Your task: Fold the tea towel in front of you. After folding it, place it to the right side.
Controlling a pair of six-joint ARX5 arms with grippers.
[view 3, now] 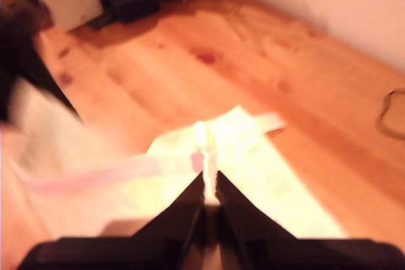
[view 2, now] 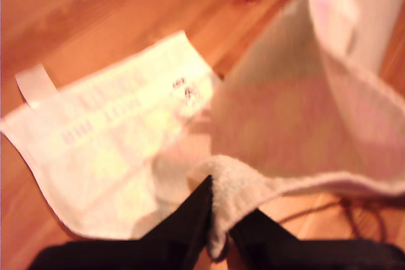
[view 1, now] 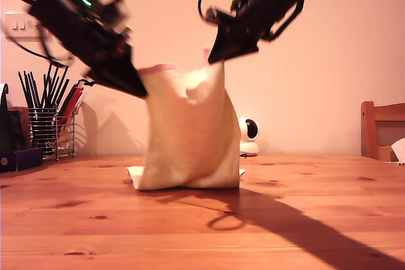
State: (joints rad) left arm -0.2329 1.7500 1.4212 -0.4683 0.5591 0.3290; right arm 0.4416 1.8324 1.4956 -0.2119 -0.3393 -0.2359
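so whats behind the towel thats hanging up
Behind the lifted tea towel, on its right in the exterior view, a small round white camera-like device peeks out, partly covered by the cloth. Whatever else sits directly behind the towel is hidden; past it is plain wall.

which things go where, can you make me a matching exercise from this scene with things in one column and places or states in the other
Things
1. tea towel
2. wire rack
3. wooden chair
4. white round camera

Places or states
a. at the exterior view's right edge
b. at the exterior view's left, holding black sticks
c. lifted at its top, lower edge on the table
d. just behind the tea towel

Pairs: 1-c, 2-b, 3-a, 4-d
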